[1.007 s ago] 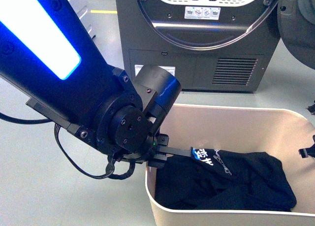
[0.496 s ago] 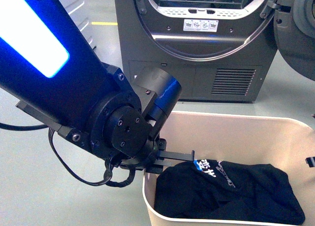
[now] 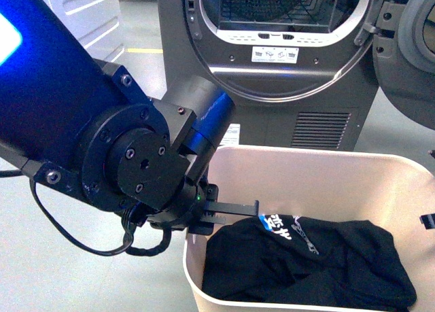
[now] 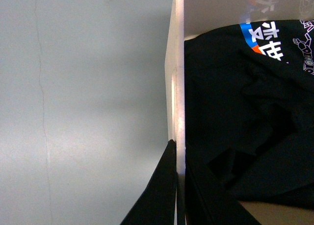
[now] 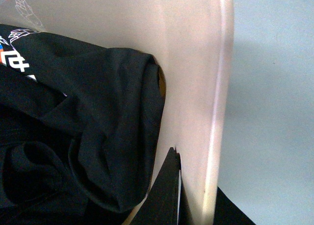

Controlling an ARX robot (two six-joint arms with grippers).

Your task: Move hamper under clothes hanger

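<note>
The beige hamper (image 3: 306, 169) stands on the floor in front of me and holds black clothes (image 3: 306, 257) with white print. My left gripper (image 3: 204, 220) is shut on its left wall, one finger inside and one outside, as the left wrist view (image 4: 179, 151) shows on the rim (image 4: 175, 87). My right gripper (image 5: 195, 168) is shut on the right wall (image 5: 196, 87), next to the black clothes (image 5: 88, 112). In the front view only a bit of it shows at the right edge (image 3: 427, 220). The clothes hanger is out of view.
A dark grey front-loading dryer (image 3: 272, 122) stands just behind the hamper, its door (image 3: 408, 54) swung open to the right. A white cabinet (image 3: 81, 13) stands at the back left. My large left arm (image 3: 61, 122) fills the left of the front view. Grey floor (image 3: 54, 271) lies around.
The dryer now shows lower and slightly smaller in the front view. The hamper and my left arm have shifted a little to the left. Both grippers stay clamped on the walls.
</note>
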